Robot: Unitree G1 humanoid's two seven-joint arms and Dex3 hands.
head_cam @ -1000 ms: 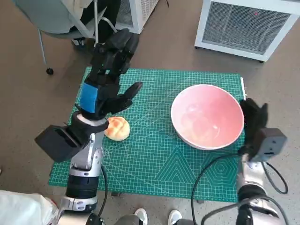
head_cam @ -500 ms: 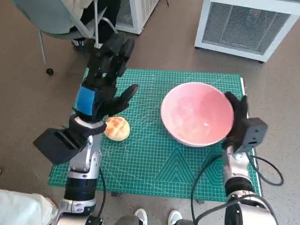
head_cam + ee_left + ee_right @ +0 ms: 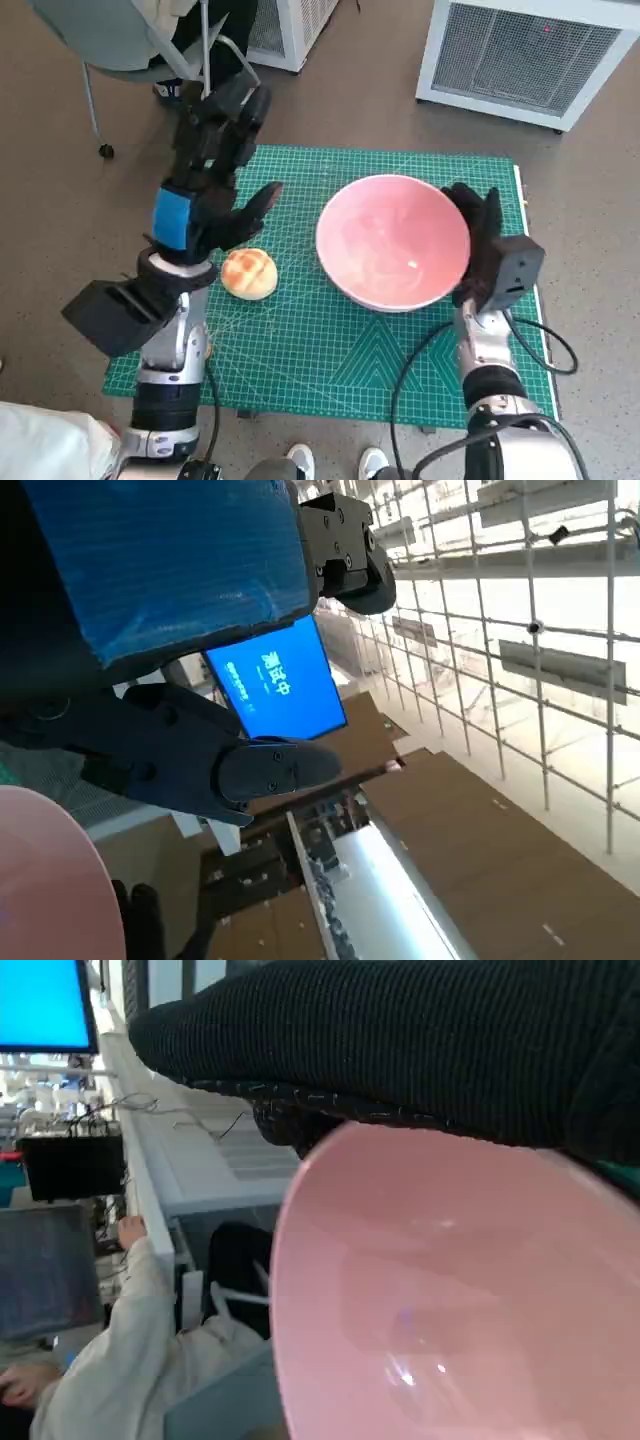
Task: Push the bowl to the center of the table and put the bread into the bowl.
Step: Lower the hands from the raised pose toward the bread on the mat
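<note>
Bowl [image 3: 392, 242], pink and empty, is seen in the head view standing on the green cutting mat [image 3: 330, 350] somewhat toward three o'clock of the mat's middle, and its three o'clock rim is touched by the flat gloved right hand [image 3: 478, 240], which is pressed against the outer wall and grips nothing, with its fingers extended. Bread [image 3: 249, 273], a round golden bun, lies on the mat at nine o'clock of the bowl, well apart from it. The left hand [image 3: 205, 185] is held above the mat toward eleven o'clock of the bread, its fingers spread apart and nothing held; the bread is not touched by the thumb. In the right wrist view the bowl [image 3: 460, 1300] fills the picture directly under the glove [image 3: 400, 1040], and a seated person's pale sleeve [image 3: 140, 1360] and a monitor [image 3: 45, 1005] are shown beyond, which the head view lacks. In the left wrist view the blue-taped left hand [image 3: 160, 630] is seen with fingers apart, a slice of the bowl's rim [image 3: 50, 880] at one corner and a blue screen [image 3: 275, 685] behind; the bread is not shown there.
</note>
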